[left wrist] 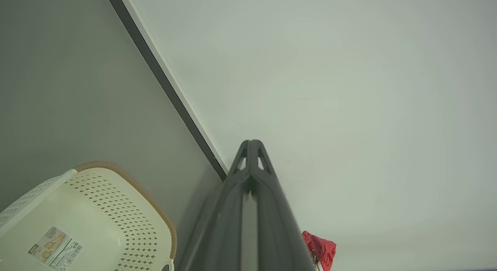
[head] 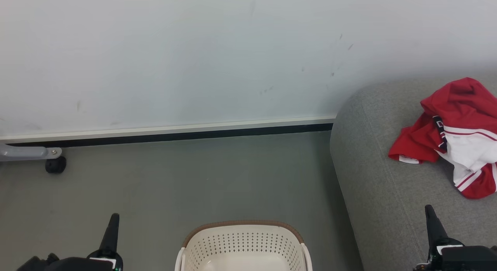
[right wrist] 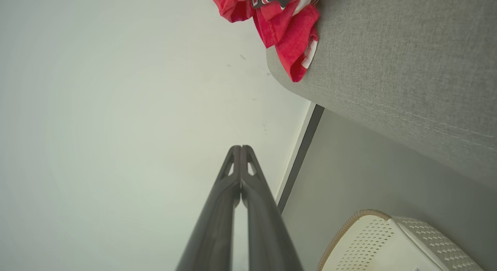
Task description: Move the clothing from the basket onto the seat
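Red-and-white sports clothing [head: 450,135] is seen heaped on the grey woven-fabric sofa seat [head: 372,185]; the cream perforated plastic basket [head: 242,240], partly cropped, appears emptied. The left gripper [head: 115,216] and right gripper [head: 428,208] are pressed closed, empty.

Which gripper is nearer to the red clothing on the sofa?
Right. The right gripper is by the sofa, just below the clothing in the head view; the left gripper is far left, beyond the basket.
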You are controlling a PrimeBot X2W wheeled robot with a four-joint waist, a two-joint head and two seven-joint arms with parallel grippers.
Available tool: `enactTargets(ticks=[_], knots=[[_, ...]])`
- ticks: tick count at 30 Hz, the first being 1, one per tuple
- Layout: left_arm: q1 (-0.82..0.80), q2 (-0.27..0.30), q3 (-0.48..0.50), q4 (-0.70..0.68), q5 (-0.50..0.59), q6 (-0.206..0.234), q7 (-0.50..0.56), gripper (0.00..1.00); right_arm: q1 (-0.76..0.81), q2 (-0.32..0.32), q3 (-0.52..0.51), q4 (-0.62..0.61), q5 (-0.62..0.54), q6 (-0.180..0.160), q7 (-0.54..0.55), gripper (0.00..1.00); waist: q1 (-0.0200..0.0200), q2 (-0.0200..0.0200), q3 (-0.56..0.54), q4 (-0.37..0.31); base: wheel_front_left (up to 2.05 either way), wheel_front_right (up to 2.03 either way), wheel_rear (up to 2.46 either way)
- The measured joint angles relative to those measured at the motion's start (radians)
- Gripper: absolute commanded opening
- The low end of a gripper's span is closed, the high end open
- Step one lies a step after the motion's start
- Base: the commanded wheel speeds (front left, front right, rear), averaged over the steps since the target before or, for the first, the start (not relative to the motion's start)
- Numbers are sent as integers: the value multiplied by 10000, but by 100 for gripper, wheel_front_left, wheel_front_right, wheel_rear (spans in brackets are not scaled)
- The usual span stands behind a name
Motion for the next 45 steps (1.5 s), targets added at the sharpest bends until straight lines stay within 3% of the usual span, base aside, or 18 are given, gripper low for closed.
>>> enactTargets(ticks=[17, 45], knots=[[-463, -288, 445, 203, -1996, -433, 598, 0, -265, 222, -625, 320, 2201, 433, 591, 0, 0, 0, 32, 68, 0, 0, 0], [-528, -299, 454, 207, -2117, -435, 600, 0, -356, 236, -639, 341, 2209, 433, 604, 0, 0, 0, 32, 68, 0, 0, 0]])
